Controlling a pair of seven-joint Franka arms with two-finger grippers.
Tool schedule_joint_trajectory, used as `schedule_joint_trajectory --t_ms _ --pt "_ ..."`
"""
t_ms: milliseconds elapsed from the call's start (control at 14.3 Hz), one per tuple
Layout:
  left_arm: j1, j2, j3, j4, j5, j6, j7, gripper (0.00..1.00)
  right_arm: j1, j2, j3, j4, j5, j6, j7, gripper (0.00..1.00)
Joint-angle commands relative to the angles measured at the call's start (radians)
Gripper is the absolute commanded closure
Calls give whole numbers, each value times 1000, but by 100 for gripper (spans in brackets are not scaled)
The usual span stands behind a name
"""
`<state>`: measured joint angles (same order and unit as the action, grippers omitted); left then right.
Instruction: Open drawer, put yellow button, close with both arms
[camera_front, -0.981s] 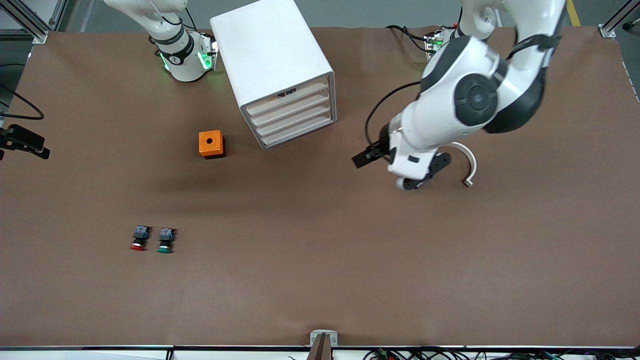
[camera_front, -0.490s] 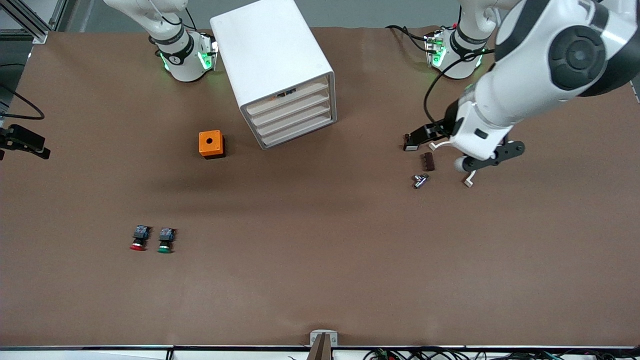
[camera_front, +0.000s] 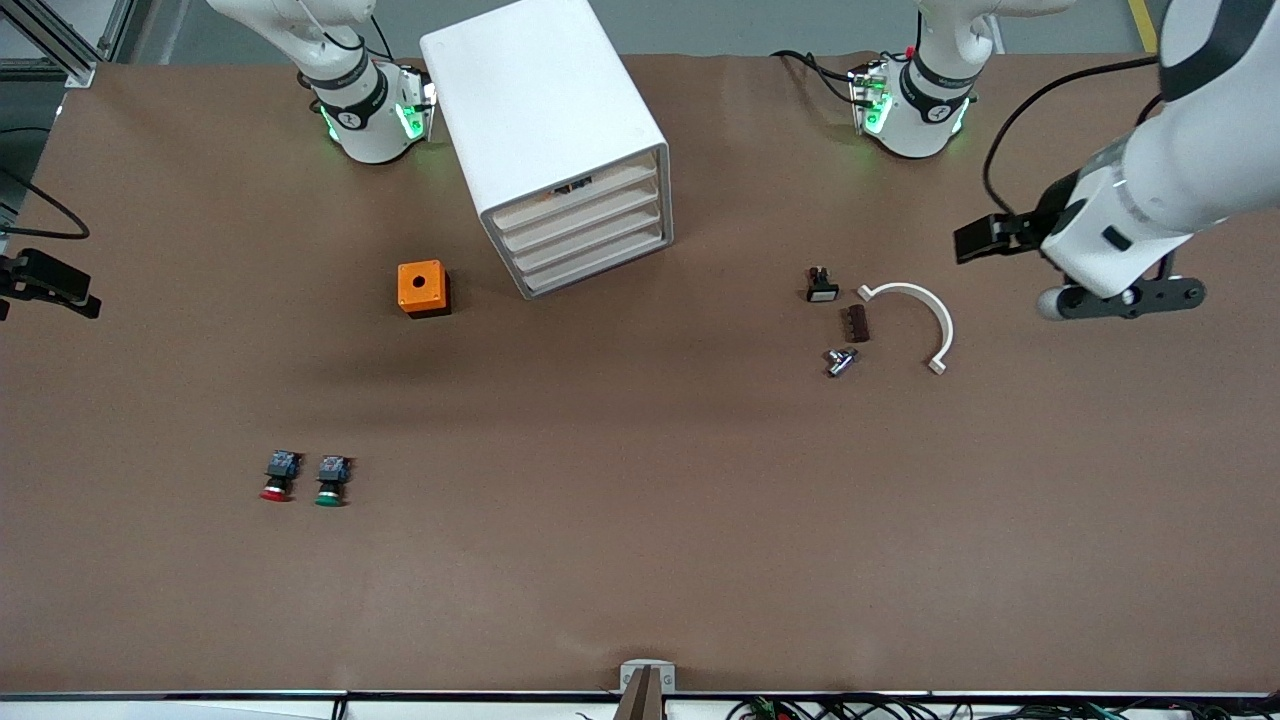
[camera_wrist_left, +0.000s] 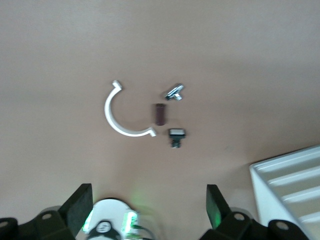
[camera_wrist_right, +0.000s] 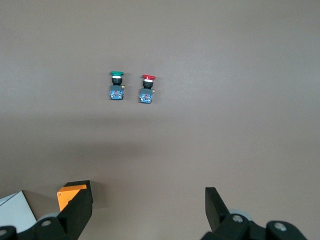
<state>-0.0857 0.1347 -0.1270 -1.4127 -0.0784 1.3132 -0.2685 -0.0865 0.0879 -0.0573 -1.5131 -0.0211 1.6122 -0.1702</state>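
The white cabinet (camera_front: 545, 110) stands near the right arm's base. Its top drawer (camera_front: 590, 196) sits level with the three below it. A small dark and orange bit shows at its upper edge. The yellow button itself is not in plain sight. My left gripper (camera_front: 985, 238) is open and empty, up in the air toward the left arm's end of the table. In the left wrist view (camera_wrist_left: 147, 189) the arm's own base shows between the fingers. My right gripper (camera_wrist_right: 146, 187) is open and empty, high over the table near the orange box, and its fingers show at the far left edge of the front view.
An orange box (camera_front: 424, 288) with a hole lies beside the cabinet. A red-capped button (camera_front: 278, 478) and a green-capped button (camera_front: 331, 480) lie nearer the camera. A white curved clip (camera_front: 915, 320), brown block (camera_front: 855, 323), metal piece (camera_front: 840, 361) and small black part (camera_front: 821, 286) lie together.
My left arm has swung away from the cabinet toward its own end of the table, uncovering the small parts. The cabinet, box and buttons have not moved.
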Motion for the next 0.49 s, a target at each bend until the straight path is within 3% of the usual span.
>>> schedule_joint_trajectory --t_ms 0,140,420 --pt "-6 -118 87 -130 19 8 142 0 -15 -10 14 4 -10 -8 -14 0" --pt "-6 -147 141 -169 23 15 236 0 -15 -10 14 4 -10 -8 -12 0" --pt "4 -210 149 -293 85 171 285 0 -15 -10 14 7 -10 -9 -14 0"
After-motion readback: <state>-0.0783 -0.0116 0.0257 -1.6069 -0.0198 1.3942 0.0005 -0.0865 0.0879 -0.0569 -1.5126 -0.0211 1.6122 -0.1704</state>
